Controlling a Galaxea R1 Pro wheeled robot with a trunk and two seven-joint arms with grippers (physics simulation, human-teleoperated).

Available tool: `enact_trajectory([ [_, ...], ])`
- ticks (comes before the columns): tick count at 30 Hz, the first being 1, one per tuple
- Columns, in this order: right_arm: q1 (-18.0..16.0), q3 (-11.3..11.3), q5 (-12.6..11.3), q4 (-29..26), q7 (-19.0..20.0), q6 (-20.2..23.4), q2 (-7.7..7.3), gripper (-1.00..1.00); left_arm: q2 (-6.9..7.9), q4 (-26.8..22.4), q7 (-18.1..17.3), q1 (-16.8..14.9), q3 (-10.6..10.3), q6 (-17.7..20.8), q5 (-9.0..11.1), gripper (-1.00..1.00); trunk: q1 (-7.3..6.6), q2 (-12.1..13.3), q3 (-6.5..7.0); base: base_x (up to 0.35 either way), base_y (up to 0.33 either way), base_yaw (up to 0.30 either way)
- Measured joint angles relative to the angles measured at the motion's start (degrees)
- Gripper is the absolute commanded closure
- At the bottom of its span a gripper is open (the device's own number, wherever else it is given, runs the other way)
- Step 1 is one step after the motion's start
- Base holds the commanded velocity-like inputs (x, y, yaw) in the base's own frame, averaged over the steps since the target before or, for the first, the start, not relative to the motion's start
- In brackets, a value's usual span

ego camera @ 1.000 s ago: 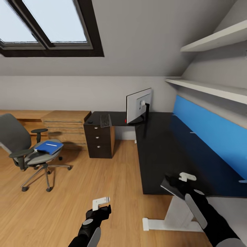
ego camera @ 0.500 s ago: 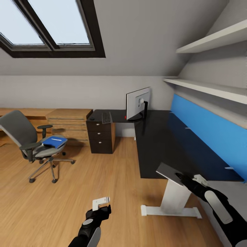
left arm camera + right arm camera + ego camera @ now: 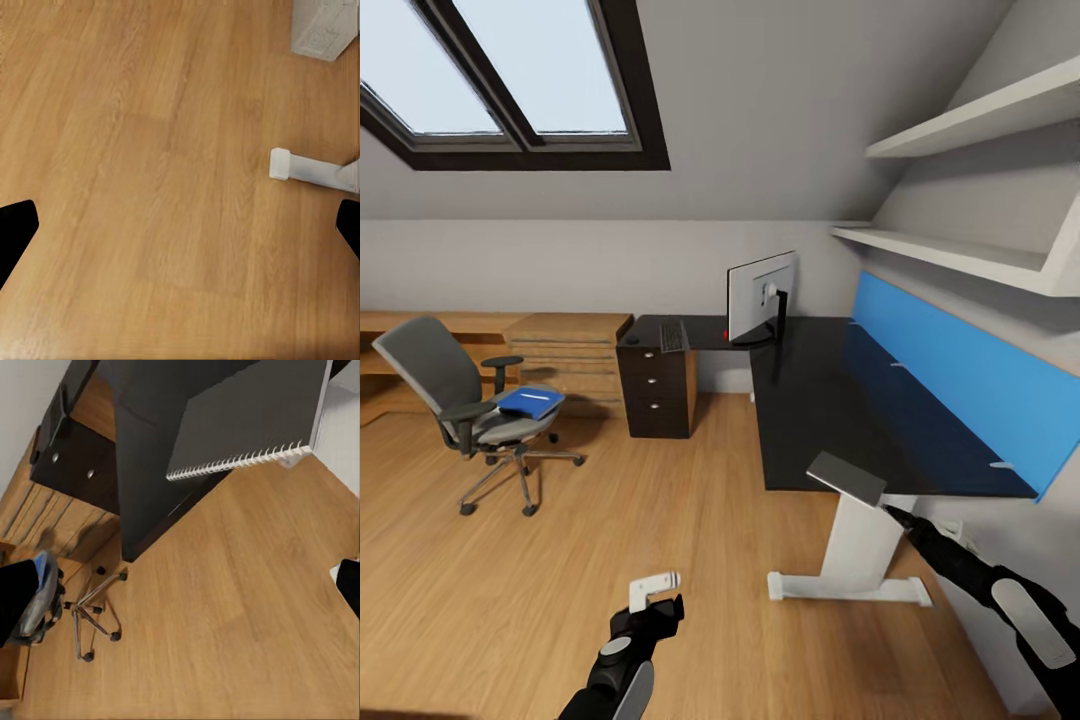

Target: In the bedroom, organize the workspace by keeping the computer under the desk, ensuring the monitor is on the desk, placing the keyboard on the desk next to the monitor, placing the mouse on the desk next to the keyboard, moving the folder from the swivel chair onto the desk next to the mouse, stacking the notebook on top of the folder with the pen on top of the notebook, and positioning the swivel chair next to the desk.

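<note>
The grey spiral notebook (image 3: 847, 478) lies clear of the open right gripper (image 3: 890, 510), and over the last second it's stayed put on the desk (image 3: 810, 410), jutting a little over the near edge, so stacking waits: the folder (image 3: 530, 402) still sits on the swivel chair (image 3: 470, 405). Left gripper (image 3: 655, 585) idle, jaws spread.

Black desk (image 3: 810, 400), blue back panel (image 3: 950, 385); blue folder (image 3: 528, 402); grey swivel chair (image 3: 445, 385).

The black L-shaped surface (image 3: 810, 400) carries a silver-backed flat monitor (image 3: 760, 297) at twelve o'clock. A slim grey keyboard (image 3: 672, 336) and small dark mouse (image 3: 628, 342) lie toward eleven o'clock.
</note>
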Motion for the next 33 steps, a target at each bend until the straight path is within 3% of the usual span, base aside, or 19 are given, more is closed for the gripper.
enact_trajectory([
  [6, 0.01, -5.72, -0.04, 5.33, 8.2, -0.15, -0.16, -1.0, -0.06, -0.94, -0.18, 0.0, -0.3, -5.25, 0.19, -1.0, 0.43, -0.79, -0.35, -0.021, 0.0, 0.0],
  [14, 0.02, -11.93, -0.12, 7.47, 10.52, -0.2, 0.05, -1.0, -0.11, -1.08, 0.01, 0.0, -1.18, -7.38, 0.29, -1.0, 2.18, -4.0, -1.79, -0.003, 0.0, 0.0],
  [18, 0.02, -12.25, -0.04, 7.34, 10.7, -0.52, 0.24, -1.0, -0.11, -1.06, 0.03, 0.0, -1.22, -7.46, 0.29, -1.0, 3.06, -5.61, -2.51, 0.0, 0.0, 0.0],
  [22, 0.0, -12.36, 0.14, 7.37, 8.33, -0.89, 0.35, -1.0, -0.11, -1.06, 0.07, 0.0, -1.28, -7.49, 0.31, -1.0, 3.94, -7.21, -3.23, 0.0, 0.0, 0.0],
  [27, -0.08, -12.29, -0.08, 6.86, 1.78, -2.75, 0.93, -1.0, -0.11, -1.0, 0.11, 0.0, -1.3, -7.49, 0.3, -1.0, 5.04, -9.22, -4.13, 0.0, 0.0, 0.0],
  [30, -0.13, -12.29, -0.19, 5.01, -2.56, -5.85, 2.94, -1.0, -0.11, -0.98, 0.12, 0.0, -1.31, -7.49, 0.3, -1.0, 5.7, -10.42, -4.67, 0.0, 0.0, 0.0],
  [33, -0.15, -12.86, -0.19, 2.15, -6.58, -11.46, 6.54, -1.0, -0.11, -0.97, 0.13, -0.01, -1.31, -7.49, 0.24, -1.0, 6.36, -11.63, -5.21, 0.0, 0.0, 0.0],
])
